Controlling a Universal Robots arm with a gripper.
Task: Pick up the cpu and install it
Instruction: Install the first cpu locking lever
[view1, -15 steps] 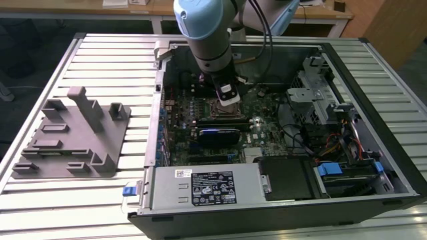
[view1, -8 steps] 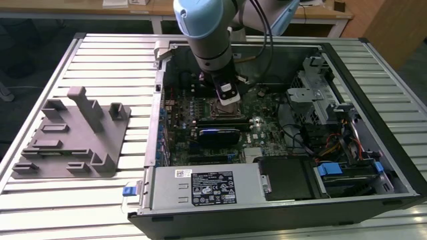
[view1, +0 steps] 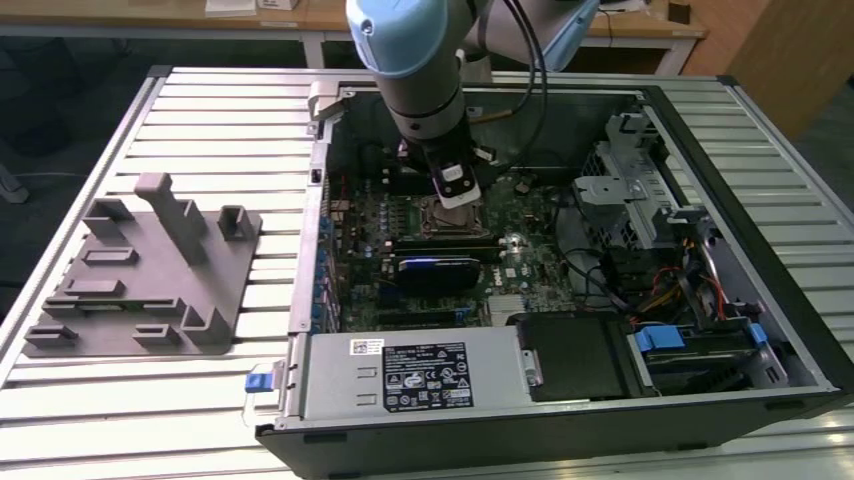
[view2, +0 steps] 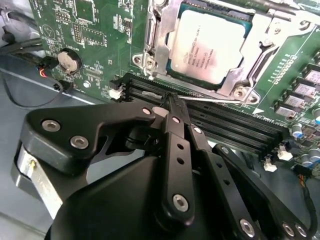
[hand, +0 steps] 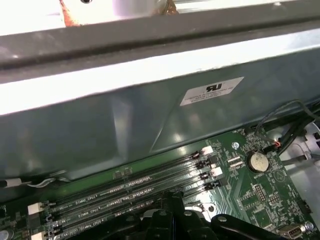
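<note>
The cpu (view2: 207, 45), a silvery square chip, lies flat inside the metal socket frame (view2: 152, 47) on the green motherboard. My gripper (view2: 171, 100) hangs just above the black memory slots (view2: 225, 120) beside the socket. Its two black fingers are pressed together and hold nothing. In the exterior view the gripper (view1: 458, 197) points down into the open computer case, right over the socket area (view1: 434, 220). In the first wrist view the fingertips (hand: 167, 200) sit over the memory slots (hand: 125, 187).
A coin battery (view2: 68, 61) sits on the board near the slots. The grey case wall (hand: 125, 125) rises close behind them. A power supply (view1: 414, 375) and drive cage (view1: 641, 190) stand in the case. A grey fixture (view1: 147, 270) lies on the slatted table.
</note>
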